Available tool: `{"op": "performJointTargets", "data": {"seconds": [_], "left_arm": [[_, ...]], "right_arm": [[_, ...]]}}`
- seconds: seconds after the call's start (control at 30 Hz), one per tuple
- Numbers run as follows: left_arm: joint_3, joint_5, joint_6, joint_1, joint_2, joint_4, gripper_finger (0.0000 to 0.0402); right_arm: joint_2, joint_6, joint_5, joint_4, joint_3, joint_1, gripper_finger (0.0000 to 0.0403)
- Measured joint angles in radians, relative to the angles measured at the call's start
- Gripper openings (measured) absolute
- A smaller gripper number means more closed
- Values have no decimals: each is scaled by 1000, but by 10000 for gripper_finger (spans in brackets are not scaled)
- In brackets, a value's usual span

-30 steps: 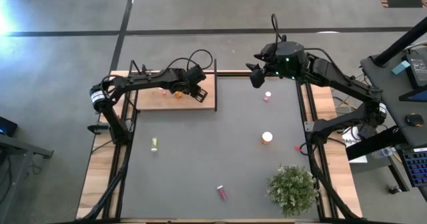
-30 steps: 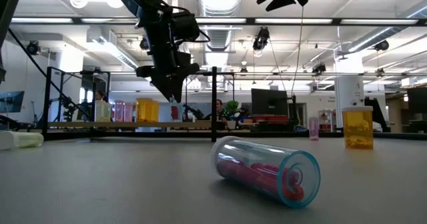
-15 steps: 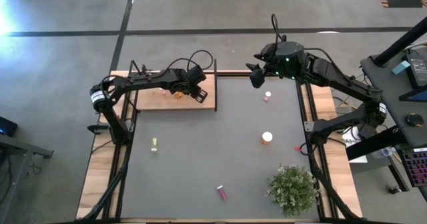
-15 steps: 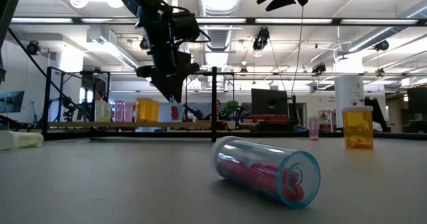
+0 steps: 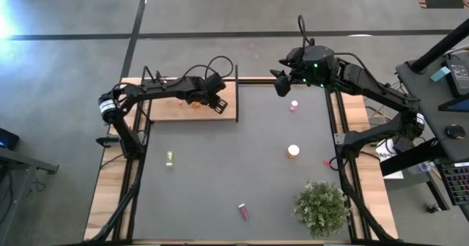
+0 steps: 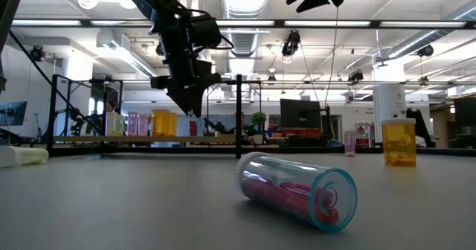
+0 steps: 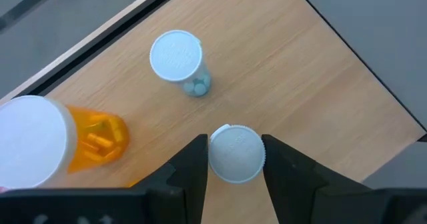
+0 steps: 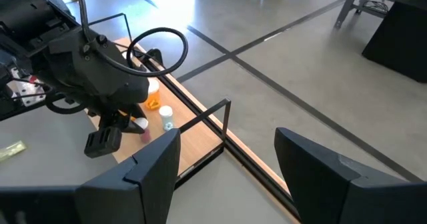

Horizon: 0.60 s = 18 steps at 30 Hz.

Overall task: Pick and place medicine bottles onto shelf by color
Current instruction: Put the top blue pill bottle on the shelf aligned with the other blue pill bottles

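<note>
I'm holding the left gripper [image 7: 235, 159] over the shelf [image 7: 320, 84], fingers clamped on a white-capped bottle [image 7: 235, 153], lining it beside the white bottle [image 7: 177, 59]. Right gripper [image 5: 281, 83] is idling spread apart, empty.

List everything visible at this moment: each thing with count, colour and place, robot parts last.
shelf: one, light wood, table's far left corner.
bottles on shelf: several; wrist view shows an orange one and a clear one with pale pills.
held bottle: one, white cap, between the left pincer's fingers.
pink bottles: one lying near the front edge, one upright far right.
orange bottle: one, upright, right of centre.
yellow-green bottle: one, lying at left.
plant: one, green, front right.
left pincer: over the shelf, shut on held bottle.
right pincer: raised over the far edge, open.
</note>
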Motion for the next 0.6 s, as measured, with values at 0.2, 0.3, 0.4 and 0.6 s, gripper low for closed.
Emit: {"op": "performJointTargets", "data": {"seconds": [0.2,0.3,0.4,0.6], "left_arm": [[-11,0,0,0,-1,31,115],[-10,0,5,2,-1,36,115],[-13,0,6,3,-1,49,115],[-16,-1,6,3,0,57,115]], "right_arm": [[0,0,0,0,0,0,233],[0,0,0,0,0,0,233],[0,0,0,0,0,0,233],[0,0,0,0,0,0,233]]}}
